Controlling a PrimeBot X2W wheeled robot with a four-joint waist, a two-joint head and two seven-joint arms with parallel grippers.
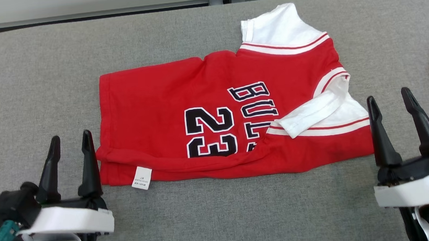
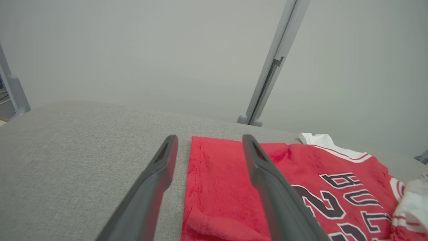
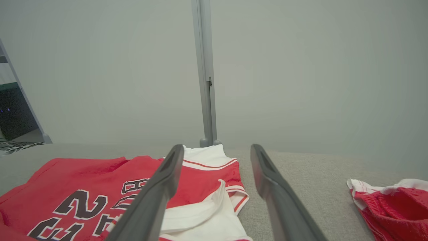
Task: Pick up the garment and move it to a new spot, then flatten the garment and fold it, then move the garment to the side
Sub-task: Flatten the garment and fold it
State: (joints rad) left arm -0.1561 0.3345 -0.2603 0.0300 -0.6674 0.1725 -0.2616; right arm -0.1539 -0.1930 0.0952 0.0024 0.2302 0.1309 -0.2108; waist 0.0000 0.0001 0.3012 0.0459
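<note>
On the grey padded table [image 1: 24,93] the red jersey [image 1: 214,120] is laid with its long axis from 9 to 3 o'clock, flanked equally closely at its near corners by the left gripper [image 1: 70,136] at 8 o'clock and the right gripper [image 1: 388,95] at 4 o'clock, both spread wide and empty.

Red jersey [image 1: 168,112] with white sleeves, black "23" print, lying flat, near edge folded over, on grey table [image 1: 24,82]
</note>
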